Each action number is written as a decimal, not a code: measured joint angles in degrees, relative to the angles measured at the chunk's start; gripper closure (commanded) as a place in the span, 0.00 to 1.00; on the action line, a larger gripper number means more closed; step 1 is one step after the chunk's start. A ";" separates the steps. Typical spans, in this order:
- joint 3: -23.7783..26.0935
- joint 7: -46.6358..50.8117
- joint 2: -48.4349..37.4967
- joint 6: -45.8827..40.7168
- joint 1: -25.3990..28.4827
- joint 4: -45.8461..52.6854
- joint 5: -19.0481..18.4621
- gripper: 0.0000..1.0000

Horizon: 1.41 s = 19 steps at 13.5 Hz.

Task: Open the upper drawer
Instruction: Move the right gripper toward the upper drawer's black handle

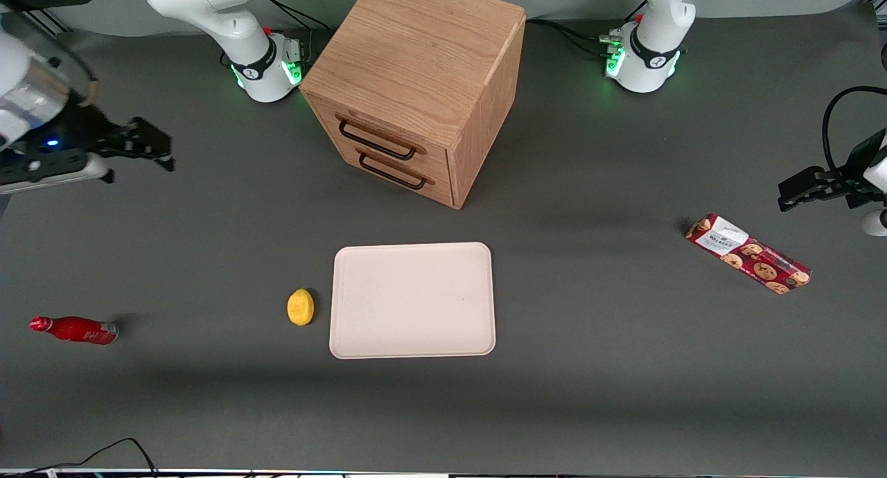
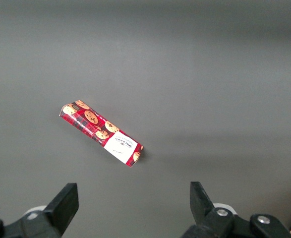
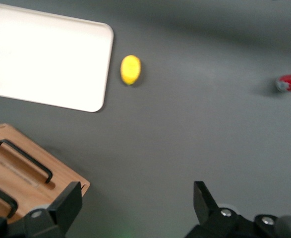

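- We are holding our gripper (image 1: 149, 145) above bare table toward the working arm's end, well apart from the cabinet (image 1: 416, 83), fingers (image 3: 66, 206) spread wide and holding nothing.
- We are seeing the upper drawer (image 1: 381, 137) sitting shut, flush above the bottom drawer (image 1: 395, 170).

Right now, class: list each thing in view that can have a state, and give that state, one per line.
Upper drawer: closed, handle untouched.
Lower drawer: closed.
Tray: flat, nothing on it.
Lemon: on the table beside the tray.
Red bottle: lying on its side.
Cookie box: lying flat.
End effector: open, holding nothing, away from the cabinet.
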 measured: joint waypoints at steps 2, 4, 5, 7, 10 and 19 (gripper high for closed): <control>0.07 0.00 0.12 -0.06 3.85 -0.02 0.17 0.00; 0.06 0.01 0.41 -0.12 7.72 -0.09 1.31 0.00; 0.07 0.02 0.64 -0.17 9.41 -0.14 2.26 0.00; 0.05 0.02 1.17 -0.83 11.95 -0.17 3.93 0.00; -0.06 0.01 1.85 -1.14 14.80 -0.18 5.58 0.00; -3.46 -0.43 5.60 -1.12 26.35 -0.27 7.53 0.00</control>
